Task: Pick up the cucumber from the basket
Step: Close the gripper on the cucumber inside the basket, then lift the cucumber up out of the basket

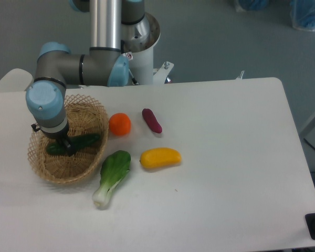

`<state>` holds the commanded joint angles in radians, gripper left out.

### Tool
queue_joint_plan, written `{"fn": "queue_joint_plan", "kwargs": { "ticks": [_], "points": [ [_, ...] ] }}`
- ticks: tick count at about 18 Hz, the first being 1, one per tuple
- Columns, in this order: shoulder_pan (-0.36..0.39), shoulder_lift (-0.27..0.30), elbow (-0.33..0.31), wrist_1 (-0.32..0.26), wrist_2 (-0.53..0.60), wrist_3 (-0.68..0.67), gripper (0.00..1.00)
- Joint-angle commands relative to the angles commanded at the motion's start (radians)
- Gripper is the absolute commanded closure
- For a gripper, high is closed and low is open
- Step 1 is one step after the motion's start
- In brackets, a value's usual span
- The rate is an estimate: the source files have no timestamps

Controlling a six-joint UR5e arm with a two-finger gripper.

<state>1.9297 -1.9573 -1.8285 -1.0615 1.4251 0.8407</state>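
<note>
I am holding my gripper (68, 147) directly over the cucumber's (86, 141) left-of-middle, its long axis running left-right across the basket (94, 113); finger state not discernible.

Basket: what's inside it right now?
The basket holds the cucumber, lying across it. The gripper is down at the cucumber's middle, hiding that part and the weave behind it. Nothing else shows inside; whether the fingers have closed cannot be told.

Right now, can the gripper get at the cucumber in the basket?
Probably yes: the gripper is already down on the cucumber inside the basket, nothing lies over it. Whether the jaws have closed is unclear.
</note>
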Motion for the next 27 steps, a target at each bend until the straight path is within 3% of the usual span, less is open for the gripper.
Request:
{"fn": "queue_joint_plan", "kwargs": {
  "ticks": [6,9,11,17,24,27],
  "points": [
    [-0.009,-0.017,-0.002,0.051,0.030,-0.078,0.38],
    [-0.020,-0.014,0.000,0.052,0.066,-0.080,0.67],
    [-0.020,-0.008,0.000,0.052,0.069,-0.080,0.79],
    [-0.008,0.037,0.018,0.041,0.066,-0.080,0.82],
    [0.101,0.098,0.072,0.015,0.061,-0.074,0.82],
    [0.172,0.098,0.110,-0.015,0.061,-0.064,0.82]
  ]
}}
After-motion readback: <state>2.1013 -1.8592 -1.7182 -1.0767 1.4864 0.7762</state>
